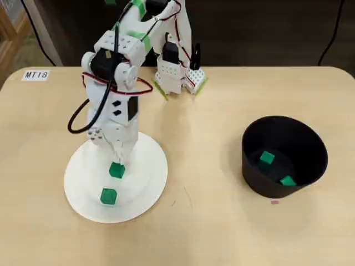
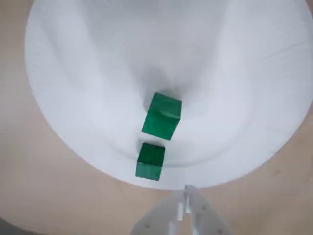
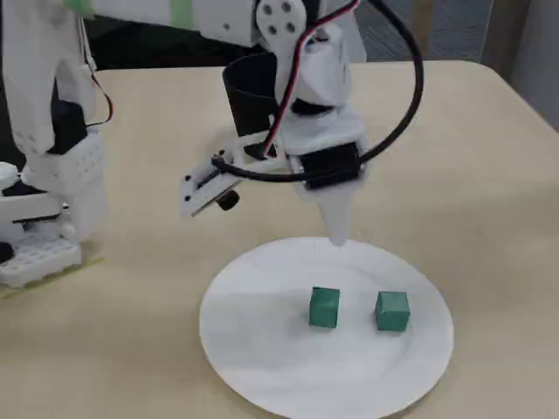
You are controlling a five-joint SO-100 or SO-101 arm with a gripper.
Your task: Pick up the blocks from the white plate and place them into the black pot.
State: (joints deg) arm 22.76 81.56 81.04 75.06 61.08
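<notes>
While two blocks (image 1: 267,158) are already seen in the pot (image 1: 310,145) at the right, two (image 1: 116,170) are left on the plate (image 1: 145,188), the closed, empty gripper (image 3: 338,236) held above.

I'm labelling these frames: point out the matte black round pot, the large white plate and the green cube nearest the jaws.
Matte black round pot (image 1: 310,166), overhead view, inner wall.
Large white plate (image 1: 83,183), overhead view, bare surface.
Green cube (image 1: 116,170), overhead view, top face.
</notes>
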